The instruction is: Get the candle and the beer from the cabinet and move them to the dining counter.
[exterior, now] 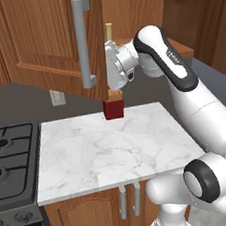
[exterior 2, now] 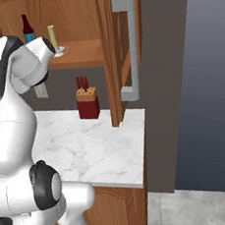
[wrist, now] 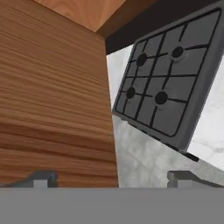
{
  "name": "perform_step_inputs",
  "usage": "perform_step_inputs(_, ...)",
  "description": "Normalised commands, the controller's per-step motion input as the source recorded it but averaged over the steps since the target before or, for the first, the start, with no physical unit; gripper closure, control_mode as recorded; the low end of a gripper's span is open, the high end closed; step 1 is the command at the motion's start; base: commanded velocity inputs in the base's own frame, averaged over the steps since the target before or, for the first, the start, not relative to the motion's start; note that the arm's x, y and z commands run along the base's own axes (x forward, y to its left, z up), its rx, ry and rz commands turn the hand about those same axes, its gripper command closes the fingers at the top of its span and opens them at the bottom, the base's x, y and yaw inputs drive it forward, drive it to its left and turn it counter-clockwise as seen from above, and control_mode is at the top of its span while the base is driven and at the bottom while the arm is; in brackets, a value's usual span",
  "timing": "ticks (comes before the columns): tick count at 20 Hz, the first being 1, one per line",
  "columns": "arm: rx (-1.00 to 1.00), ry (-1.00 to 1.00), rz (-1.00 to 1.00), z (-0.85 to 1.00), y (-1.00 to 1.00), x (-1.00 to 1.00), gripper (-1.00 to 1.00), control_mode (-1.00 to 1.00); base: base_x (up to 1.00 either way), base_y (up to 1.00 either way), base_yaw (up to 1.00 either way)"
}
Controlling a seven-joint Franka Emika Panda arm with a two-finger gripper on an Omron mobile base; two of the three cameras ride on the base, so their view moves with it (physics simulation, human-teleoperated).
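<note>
two items left to fetch, neither yet lifted

both the candle (exterior 2: 52, 37) and the beer (exterior 2: 27, 29) stand side by side on the shelf of the open cabinet (exterior 2: 85, 52), so nothing has reached the dining counter; the whole carry is judged to remain; the gripper (wrist: 111, 178) has its jaws spread wide and empty, up beside the cabinet door (exterior: 47, 41); the right base view shows the bottle's upper part and the red knife block (exterior 2: 88, 103) in full, while the left base view gives just the candle's top above the wrist; the hand view looks down past the wood onto the stove (wrist: 168, 83) and the marble worktop (exterior: 113, 148)
</note>
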Motion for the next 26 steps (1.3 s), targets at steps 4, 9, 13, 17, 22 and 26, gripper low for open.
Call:
perform_step_inputs(4, 0.00, 0.00, 0.18, 0.00, 0.65, -0.26, -1.00, -1.00, 0.00, 0.00, 0.00)
perform_step_inputs(9, 0.00, 0.00, 0.19, 0.00, 0.71, -0.42, -1.00, -1.00, 0.00, 0.00, 0.00)
perform_step_inputs(13, 0.00, 0.00, 0.20, 0.00, 0.74, -0.48, -1.00, -1.00, 0.00, 0.00, 0.00)
perform_step_inputs(17, 0.00, 0.00, 0.17, 0.00, 0.75, -0.42, -1.00, -1.00, 0.00, 0.00, 0.00)
perform_step_inputs(22, -0.03, -0.02, 0.10, 0.00, 0.66, -0.37, -1.00, -1.00, 0.00, 0.00, 0.00)
perform_step_inputs(26, -0.12, -0.01, 0.05, -0.18, 0.31, -0.16, -1.00, -1.00, 0.00, 0.00, 0.00)
